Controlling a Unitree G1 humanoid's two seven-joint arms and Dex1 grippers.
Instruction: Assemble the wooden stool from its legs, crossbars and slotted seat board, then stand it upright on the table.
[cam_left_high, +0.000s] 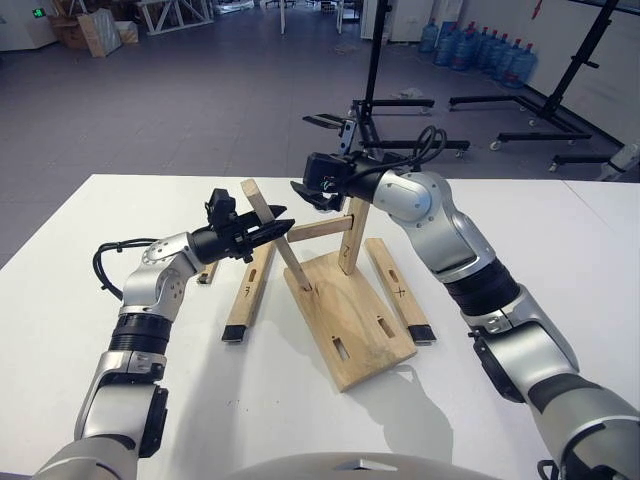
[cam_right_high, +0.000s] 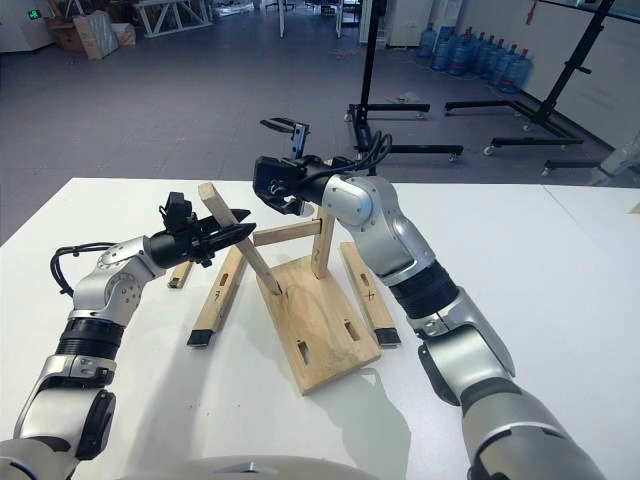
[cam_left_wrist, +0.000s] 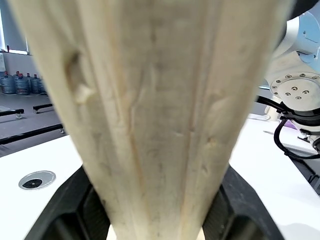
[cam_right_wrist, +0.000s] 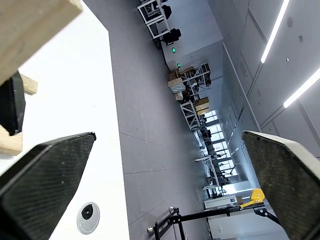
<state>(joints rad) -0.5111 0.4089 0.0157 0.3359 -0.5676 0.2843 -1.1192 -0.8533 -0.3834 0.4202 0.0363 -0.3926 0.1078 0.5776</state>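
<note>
From the head, our left hand (cam_left_high: 280, 230) holds a leaning leg (cam_left_high: 256, 199) stuck in the seat board (cam_left_high: 345, 315) on the counter (cam_left_high: 80, 210). Our right hand (cam_left_high: 303, 195) is wide open. At the left wrist, the leg sits squeezed between our fingers (cam_left_wrist: 65, 210). At the right wrist, both pads (cam_right_wrist: 45, 170) spread far apart.

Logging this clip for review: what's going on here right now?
The left gripper is clamped on a tilted leg whose lower end meets the seat board on the table. The right gripper hangs open by the top of a second leg standing in the board, a crossbar running between the two. Two spare legs lie flat, one on each side of the board.
</note>
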